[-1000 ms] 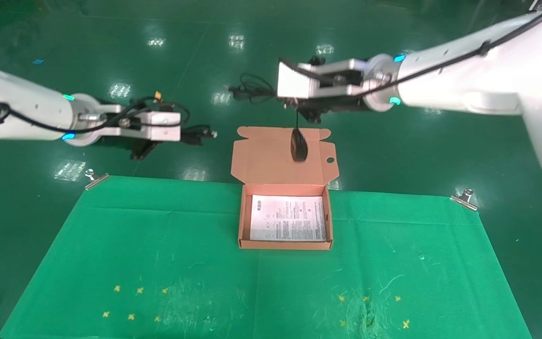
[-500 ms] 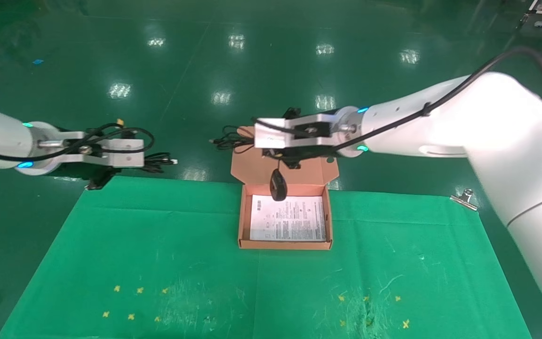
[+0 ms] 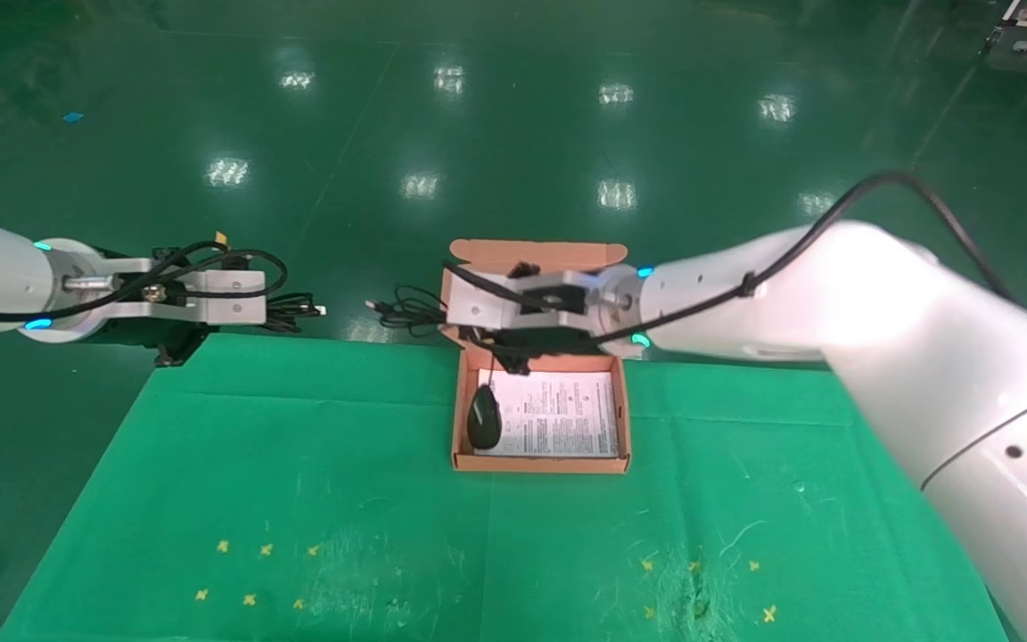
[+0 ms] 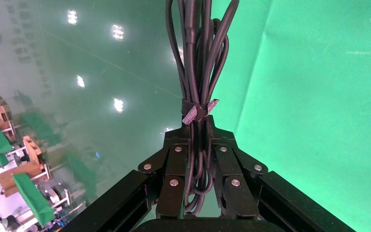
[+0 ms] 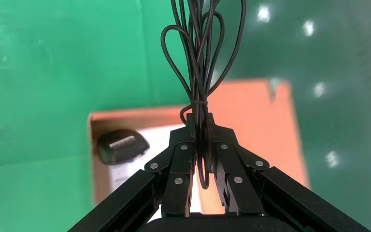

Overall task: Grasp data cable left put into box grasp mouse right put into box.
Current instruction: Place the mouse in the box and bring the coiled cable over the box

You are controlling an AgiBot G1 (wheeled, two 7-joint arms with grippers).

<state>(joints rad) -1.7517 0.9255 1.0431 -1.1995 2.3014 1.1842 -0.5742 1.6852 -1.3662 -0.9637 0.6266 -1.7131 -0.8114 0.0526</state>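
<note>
Now the right claw (image 3: 513, 349) has come down over the box (image 3: 540, 462), clenched on the cord (image 5: 199, 63); the mouse (image 3: 484, 417) is in the box's left side. At left of the frame, the left claw (image 3: 275, 308) grasps the data cable (image 4: 198, 72).

White sheet (image 3: 558, 424) in box (image 3: 538, 463) carries print, too small to read.
</note>
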